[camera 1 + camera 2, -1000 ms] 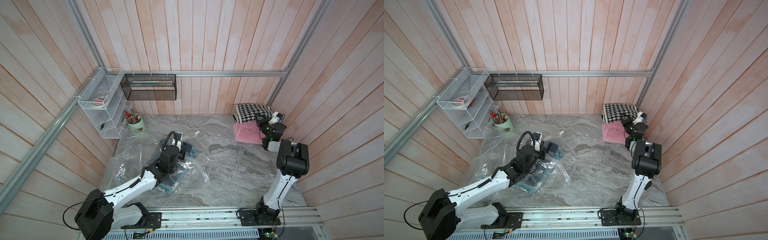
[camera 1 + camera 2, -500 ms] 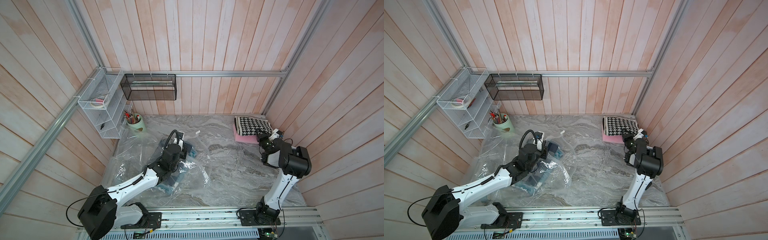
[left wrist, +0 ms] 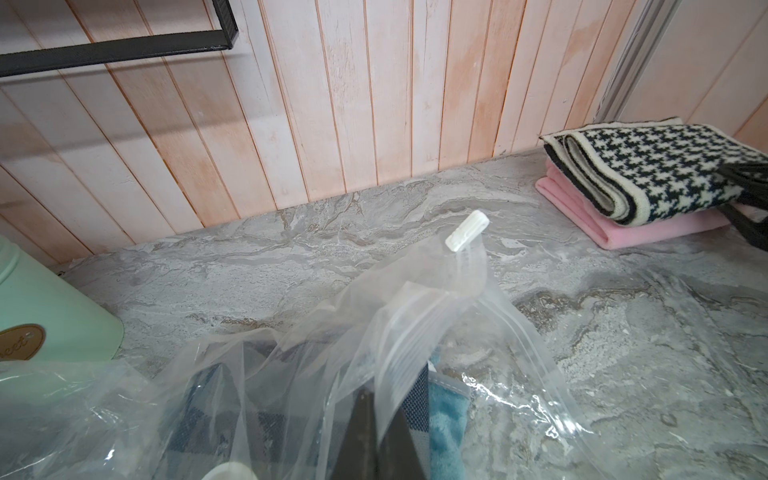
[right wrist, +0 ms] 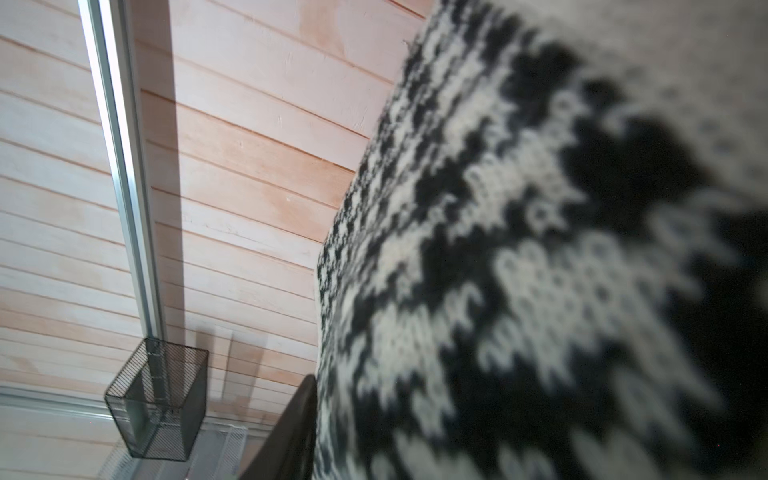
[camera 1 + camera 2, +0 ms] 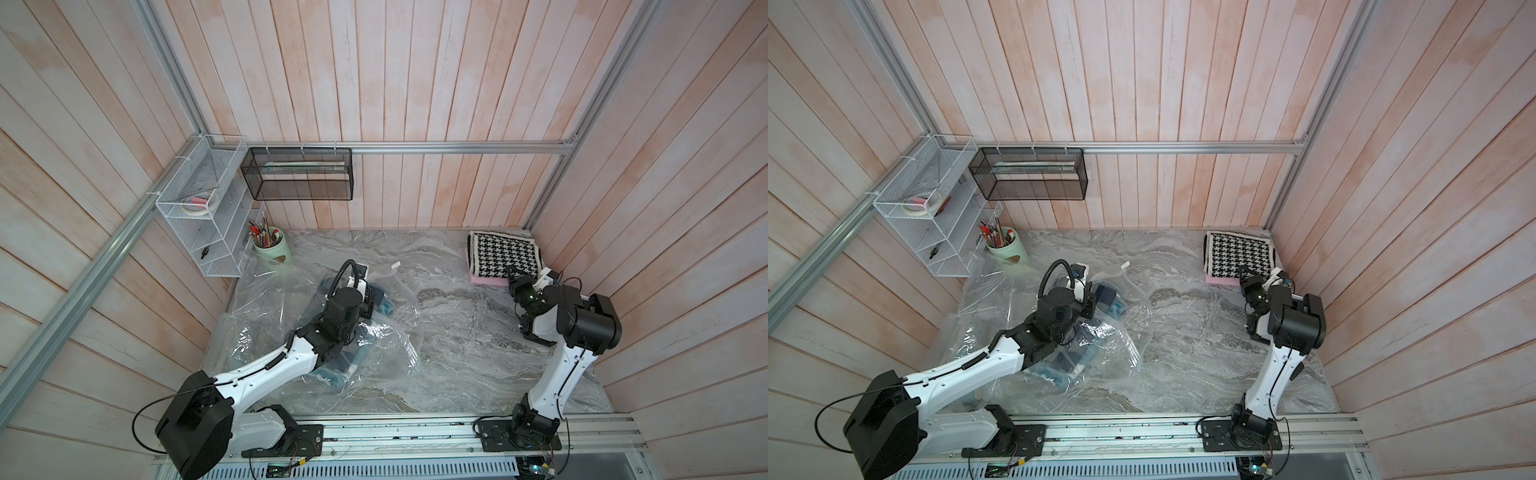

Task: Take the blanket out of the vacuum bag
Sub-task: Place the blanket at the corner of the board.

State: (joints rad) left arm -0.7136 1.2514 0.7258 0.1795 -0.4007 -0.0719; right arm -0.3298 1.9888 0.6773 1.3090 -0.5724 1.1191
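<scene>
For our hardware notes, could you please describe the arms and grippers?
Both arms have white links and black joints. The left arm carries a coiled black cable and a looped black hose; the right arm has thin black wires. The left gripper and right gripper have black fingers.

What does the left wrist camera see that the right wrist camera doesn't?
Only the left wrist view: the clear vacuum bag with its white zip slider, a blue blanket inside, a green cup, a pink cloth. Only the right wrist view: the metal post behind the black mesh basket. Both: that basket, the plank wall, and the houndstooth blanket, a blurred close-up in the right one.
</scene>
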